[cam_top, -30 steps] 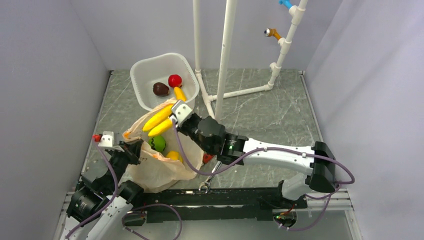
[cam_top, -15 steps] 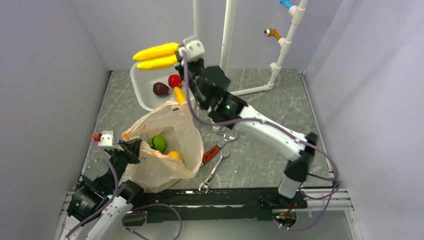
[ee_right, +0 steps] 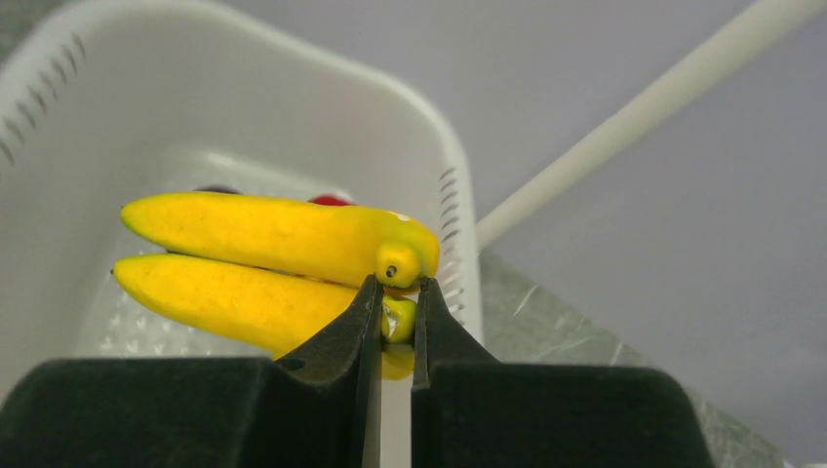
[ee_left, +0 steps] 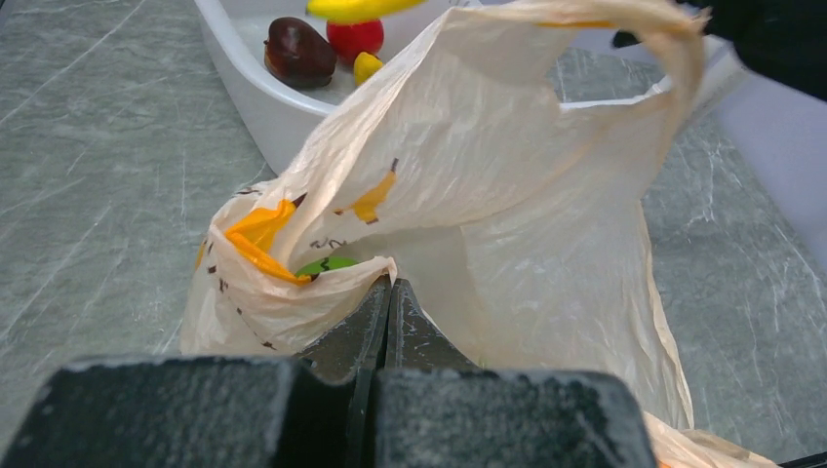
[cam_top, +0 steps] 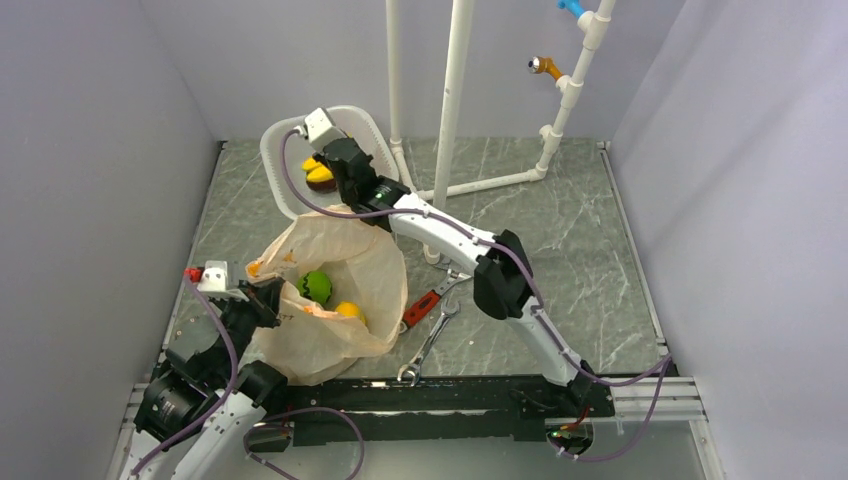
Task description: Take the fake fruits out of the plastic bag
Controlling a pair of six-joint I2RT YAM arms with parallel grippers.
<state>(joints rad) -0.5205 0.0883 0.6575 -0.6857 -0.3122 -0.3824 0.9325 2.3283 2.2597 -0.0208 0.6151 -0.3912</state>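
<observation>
Holding the yellow plastic banana bunch [ee_right: 273,249] by its stem end in the right gripper [ee_right: 395,304], jaws pinched tight on the stub, over the white rigid plastic tub [ee_right: 293,88] at the far left of the table. Seemingly hanging well above the tub floor, though hard to judge from overhead.

Pinching the near rim of the thin crinkly peach plastic bag [ee_left: 507,195] in the left gripper [ee_left: 388,292], jaws closed on the film, propping the mouth open toward the far side. Left inside the bag, side by side: a bright green striped ball [cam_top: 318,286] and a yellow-orange ball [cam_top: 348,310].

To finish this step well:
- Lower until the bunch sits well inside the walls.
- Aim for bare floor, not for the dark maroon fruit [ee_left: 297,54], the shiny red ball [ee_left: 354,37] or the small yellow piece [ee_left: 368,66] lying together there.
- Open the jaws fully, then lift straight up before swinging back.

Keep the left pinch firm so the mouth does not sag shut before the next reach.

Mind the upright white pipes [cam_top: 455,100] just right of the tub, and the bag's far edge right beside the tub rim, under the arm's path. Also lying right of the bag, apart from it: a red-handled tool [cam_top: 420,310] and a silver wrench [cam_top: 432,340], beside the return path, not across it.
</observation>
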